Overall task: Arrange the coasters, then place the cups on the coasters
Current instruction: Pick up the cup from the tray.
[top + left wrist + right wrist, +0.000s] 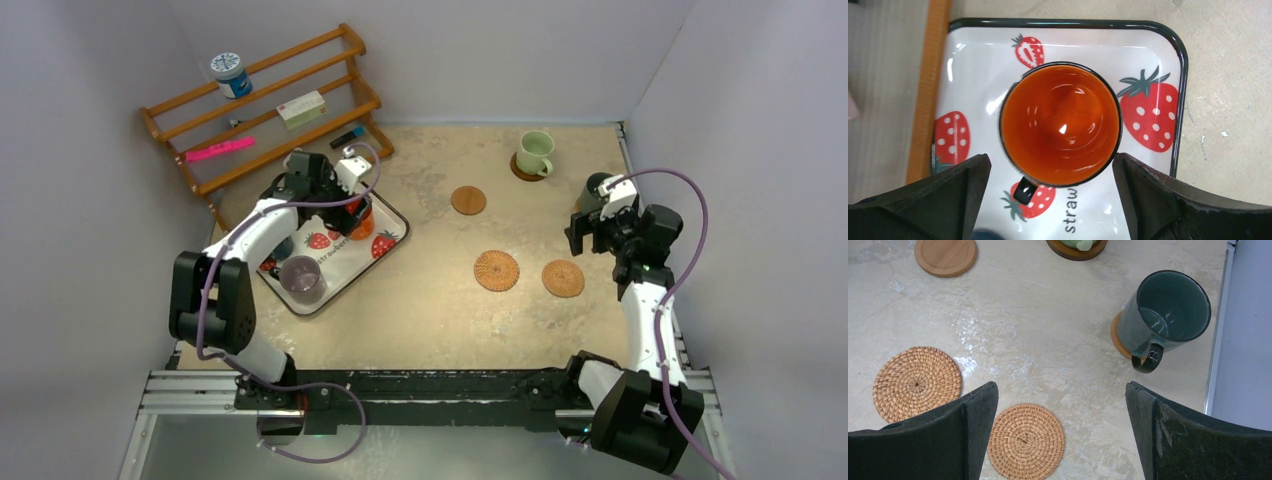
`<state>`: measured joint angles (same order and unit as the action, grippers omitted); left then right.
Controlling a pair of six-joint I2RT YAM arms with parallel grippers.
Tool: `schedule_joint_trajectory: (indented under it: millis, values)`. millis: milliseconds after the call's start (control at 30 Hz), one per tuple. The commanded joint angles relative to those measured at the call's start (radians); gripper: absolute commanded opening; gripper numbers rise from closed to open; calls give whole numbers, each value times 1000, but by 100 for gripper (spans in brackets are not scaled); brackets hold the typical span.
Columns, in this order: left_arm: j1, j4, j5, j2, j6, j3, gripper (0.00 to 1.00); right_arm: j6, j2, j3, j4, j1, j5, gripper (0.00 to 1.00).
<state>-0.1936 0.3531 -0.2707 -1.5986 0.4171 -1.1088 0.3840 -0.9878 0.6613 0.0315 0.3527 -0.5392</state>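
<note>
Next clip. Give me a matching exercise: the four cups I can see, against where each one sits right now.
Cups:
1. pale green cup
2. orange cup
3. dark grey-green cup
4. purple cup

Places:
A. near corner of the tray
B. light-brown coaster, right side
C. tray, under the open left gripper
D. dark coaster, far side

Pairs: 1-D, 2-C, 3-B, 4-A

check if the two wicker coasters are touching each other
Apart. The top external view shows a strip of bare table between the left wicker coaster and the right wicker coaster.
</note>
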Motion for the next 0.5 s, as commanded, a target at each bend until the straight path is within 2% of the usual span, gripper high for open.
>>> schedule_joint_trajectory:
  millis: [0, 233, 467]
  values:
    - [54, 27, -71, 66, 74, -27, 100, 2, 10, -5, -26, 0, -16, 99]
    - [86, 65, -96, 48, 176, -11, 99, 3, 21, -8, -21, 2, -22, 99]
    - [100, 78, -131, 16, 244, 4, 93, 7, 28, -11, -17, 1, -25, 99]
